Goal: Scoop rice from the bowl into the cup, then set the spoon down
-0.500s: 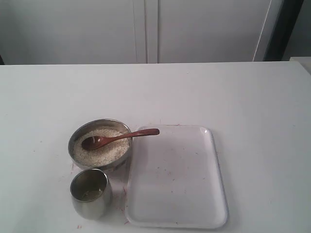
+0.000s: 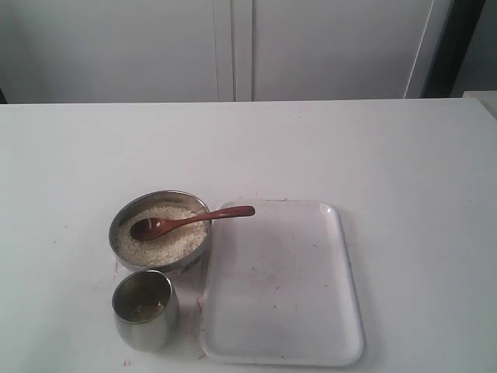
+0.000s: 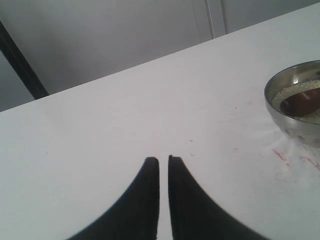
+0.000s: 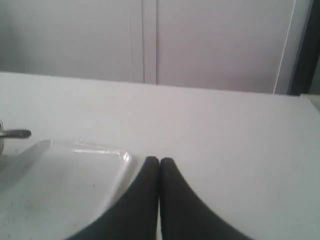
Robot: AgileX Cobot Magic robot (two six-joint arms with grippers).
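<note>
The steel bowl [image 2: 118,224] holds white rice [image 2: 169,242] near the table's front left. The wooden spoon [image 2: 190,221] lies with its scoop on the rice and its handle over the rim, pointing right. The steel cup [image 2: 144,311] stands just in front of the bowl. Neither arm shows in the exterior view. My left gripper [image 3: 163,160] hovers over bare table, shut with only a thin slit and nothing between, away from the bowl [image 3: 274,105] with its rice [image 3: 289,91] and the spoon [image 3: 301,102]. My right gripper [image 4: 159,160] is shut and holds nothing, beside the tray corner; the spoon handle's tip [image 4: 17,133] shows far off.
A white rectangular tray [image 2: 283,284] lies right of the bowl and cup, touching the bowl's side, with nothing on it. In the right wrist view the tray [image 4: 60,185] sits beside the fingers. White cabinet doors [image 2: 233,47] rise behind the table's far edge.
</note>
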